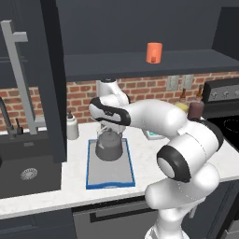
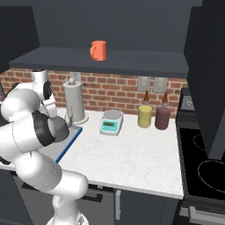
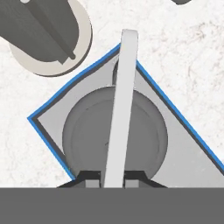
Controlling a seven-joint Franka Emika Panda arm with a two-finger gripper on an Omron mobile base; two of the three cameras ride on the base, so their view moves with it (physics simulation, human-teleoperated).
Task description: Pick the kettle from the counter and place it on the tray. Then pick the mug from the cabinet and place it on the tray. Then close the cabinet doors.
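Grey on grey, the kettle (image 1: 108,145) sat inside the blue-rimmed tray (image 1: 110,182) on the white counter (image 1: 74,184), toward the tray's far end, at about 12 o'clock from its centre in the left base view. Your gripper (image 3: 113,179) stood directly over it, fingers close on either side of the pale handle (image 3: 121,109); from the hand view you could not tell whether they pinched it or had just let go, so I won't call it.

To finish this step well, I judged you should open fully before lifting, then rise straight up so the arched handle slips between the fingers without dragging the kettle toward the rim. Only then turn to the mug (image 1: 154,52).

The hand view gave you what the base views lacked: the kettle's round body lay wholly within the rim, with the paper-towel roll (image 3: 41,33) near at 10 o'clock. The left base view showed the mug on the cabinet shelf (image 1: 140,63) at 1 o'clock above the tray, and a door (image 1: 28,79) standing open at 9 o'clock. The right base view added the scale (image 2: 110,122) and two jars (image 2: 153,116) along the brick wall.
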